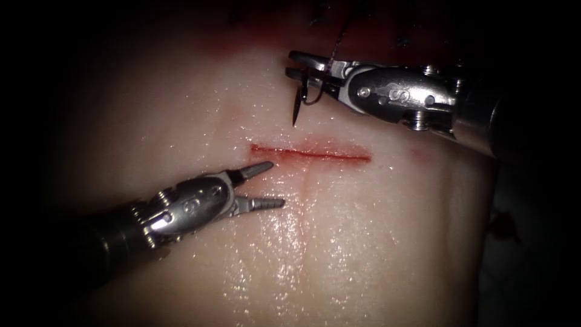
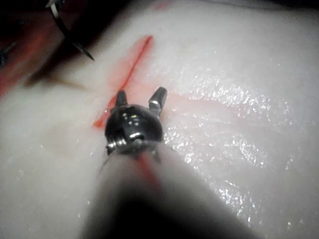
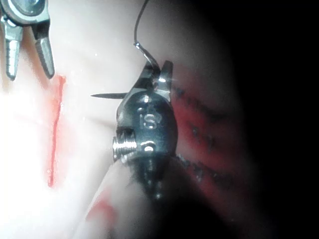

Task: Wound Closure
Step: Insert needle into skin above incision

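Glistening pale tissue (image 1: 339,242) lies wet and smooth, with a thin straight red cut (image 1: 310,154) across it. Left end effector (image 1: 273,183), ridged steel, hovers just below the cut's left end, jaws apart and empty. Right end effector (image 1: 293,64), above the cut, is clamped on the dark curved needle (image 1: 296,104), tip down, clear of tissue. Thin dark thread (image 1: 340,37) rises from it.

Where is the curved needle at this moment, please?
In the endoscope view the curved needle is held in the right tool, near its thread end, with its tip pointing down above the cut, clear of the tissue.
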You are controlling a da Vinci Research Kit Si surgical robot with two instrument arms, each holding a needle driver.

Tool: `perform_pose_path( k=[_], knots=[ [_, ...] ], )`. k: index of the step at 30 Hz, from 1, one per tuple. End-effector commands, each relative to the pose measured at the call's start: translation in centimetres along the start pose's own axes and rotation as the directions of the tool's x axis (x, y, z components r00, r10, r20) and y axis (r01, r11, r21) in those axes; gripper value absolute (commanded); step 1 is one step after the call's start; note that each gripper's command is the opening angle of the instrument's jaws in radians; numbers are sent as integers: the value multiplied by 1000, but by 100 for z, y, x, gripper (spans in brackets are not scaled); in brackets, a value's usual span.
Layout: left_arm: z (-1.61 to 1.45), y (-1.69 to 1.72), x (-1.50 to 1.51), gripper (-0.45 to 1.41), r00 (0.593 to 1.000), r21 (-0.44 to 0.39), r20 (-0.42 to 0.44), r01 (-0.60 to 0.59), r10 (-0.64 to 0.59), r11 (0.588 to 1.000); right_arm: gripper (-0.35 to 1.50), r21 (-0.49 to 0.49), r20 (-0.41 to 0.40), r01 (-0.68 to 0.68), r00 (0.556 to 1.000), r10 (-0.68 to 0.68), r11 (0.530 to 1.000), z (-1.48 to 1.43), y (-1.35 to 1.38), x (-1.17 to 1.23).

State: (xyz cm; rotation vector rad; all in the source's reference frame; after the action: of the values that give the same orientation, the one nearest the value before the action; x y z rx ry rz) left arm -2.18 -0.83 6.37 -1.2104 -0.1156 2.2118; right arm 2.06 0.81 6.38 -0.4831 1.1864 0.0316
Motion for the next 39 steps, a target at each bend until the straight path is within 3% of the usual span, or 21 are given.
perform_pose_path(
  k=[1, 4, 12, 23, 28, 39],
  knots=[
    [9, -2, -1, 41, 1000, -2, 3, -2, 2, 1000, -35, 0, -2, 9, 1000, -9, 1000, 11, -6, -11],
    [9, -2, -4, 29, 1000, -5, 14, -7, 7, 1000, -35, 0, -4, 26, 1000, -26, 1000, 16, -14, -25],
    [15, 0, -16, 27, 994, -12, 98, -36, 37, 999, -35, 2, -21, 62, 998, -62, 998, 28, -36, -50],
    [33, 17, -59, 27, 965, -56, 260, -24, 38, 998, -35, -10, -32, 61, 998, -61, 998, 33, -36, -50],
    [34, 18, -64, 29, 965, -68, 259, -12, 29, 998, -35, -10, -33, 76, 997, -76, 997, 33, -36, -47],
    [22, 17, -40, 31, 970, -71, 243, 17, 1, 997, -35, 2, -29, 141, 990, -141, 990, 35, -53, -64]
  ],
)
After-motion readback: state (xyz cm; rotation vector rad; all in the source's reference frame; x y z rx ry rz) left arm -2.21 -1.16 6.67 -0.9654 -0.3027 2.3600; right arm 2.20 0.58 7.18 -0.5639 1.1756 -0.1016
